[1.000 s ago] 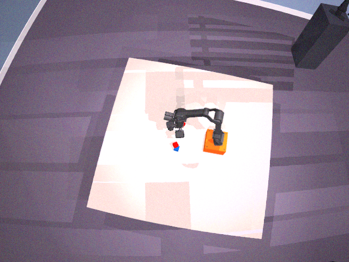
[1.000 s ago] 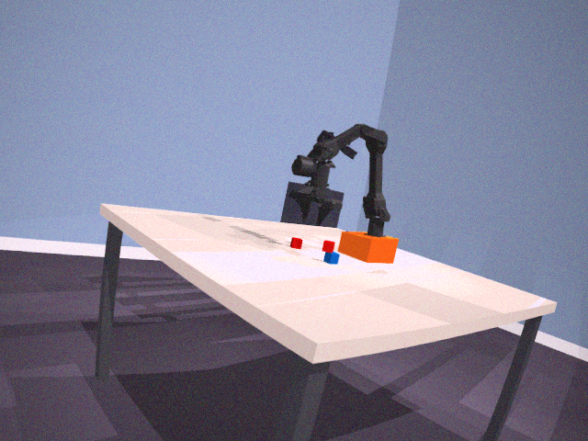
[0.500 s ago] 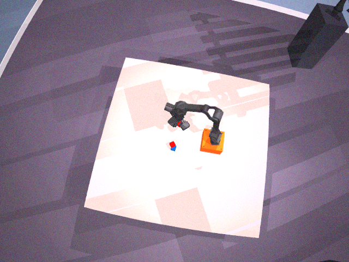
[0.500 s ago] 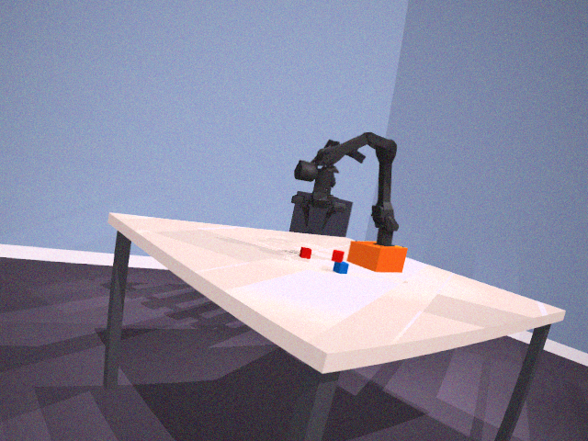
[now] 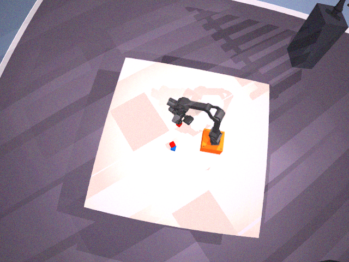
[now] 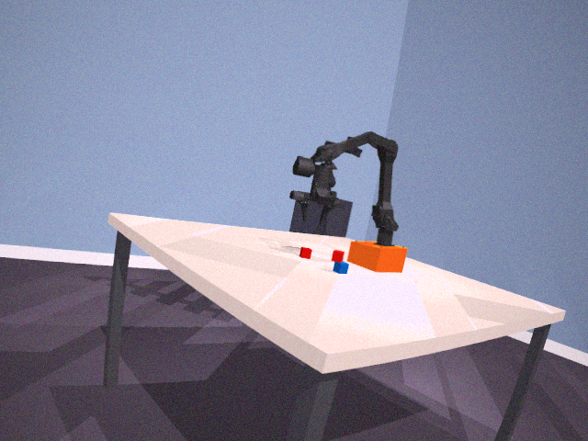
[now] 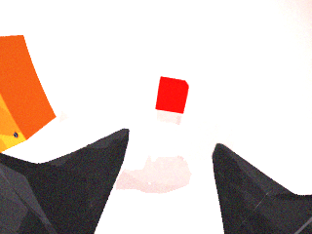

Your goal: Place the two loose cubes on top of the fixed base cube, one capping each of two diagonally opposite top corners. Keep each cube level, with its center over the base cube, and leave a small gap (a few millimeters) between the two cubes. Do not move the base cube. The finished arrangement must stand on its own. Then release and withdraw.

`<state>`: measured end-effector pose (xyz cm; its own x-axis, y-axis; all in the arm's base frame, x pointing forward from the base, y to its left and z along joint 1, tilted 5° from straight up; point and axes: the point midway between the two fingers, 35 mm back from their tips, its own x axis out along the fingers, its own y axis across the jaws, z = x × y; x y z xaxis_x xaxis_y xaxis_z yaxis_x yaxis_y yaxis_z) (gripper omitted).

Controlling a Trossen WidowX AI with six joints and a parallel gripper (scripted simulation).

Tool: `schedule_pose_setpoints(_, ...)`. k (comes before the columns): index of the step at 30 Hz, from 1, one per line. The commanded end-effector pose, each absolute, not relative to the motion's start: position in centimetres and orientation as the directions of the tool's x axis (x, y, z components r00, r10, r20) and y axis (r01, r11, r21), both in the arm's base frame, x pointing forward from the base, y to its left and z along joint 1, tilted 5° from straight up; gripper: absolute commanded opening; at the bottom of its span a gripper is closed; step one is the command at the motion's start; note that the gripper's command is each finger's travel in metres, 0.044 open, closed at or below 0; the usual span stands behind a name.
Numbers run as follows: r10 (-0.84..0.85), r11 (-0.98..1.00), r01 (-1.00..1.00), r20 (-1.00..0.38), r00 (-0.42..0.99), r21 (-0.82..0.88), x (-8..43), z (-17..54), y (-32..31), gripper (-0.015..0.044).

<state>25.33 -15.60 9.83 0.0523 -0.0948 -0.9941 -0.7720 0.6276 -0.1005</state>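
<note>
The blue base cube (image 5: 173,148) (image 6: 340,268) sits on the table, left of the orange block in the top view. One red cube (image 5: 172,144) (image 6: 337,254) rests on top of it, off to one side and covering part of its top; it looks roughly level. The other red cube (image 5: 178,124) (image 6: 305,252) (image 7: 172,95) lies on the table apart from them, partly hidden by the arm in the top view. My gripper (image 6: 313,223) (image 7: 173,142) is open and empty, pointing down above the table, with this lone cube ahead of the fingertips in the wrist view.
The orange block (image 5: 206,141) (image 6: 390,258) (image 7: 24,93) carries the arm's base. The white table (image 5: 146,186) (image 6: 285,303) has its edges well away from the cubes. A dark box (image 5: 315,36) stands beyond the table.
</note>
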Motion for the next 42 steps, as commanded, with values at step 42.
schedule_pose_setpoints(42,-0.093,0.615,-0.781,-0.994,0.06,-0.105,26.0,-0.9,-16.6,0.0239)
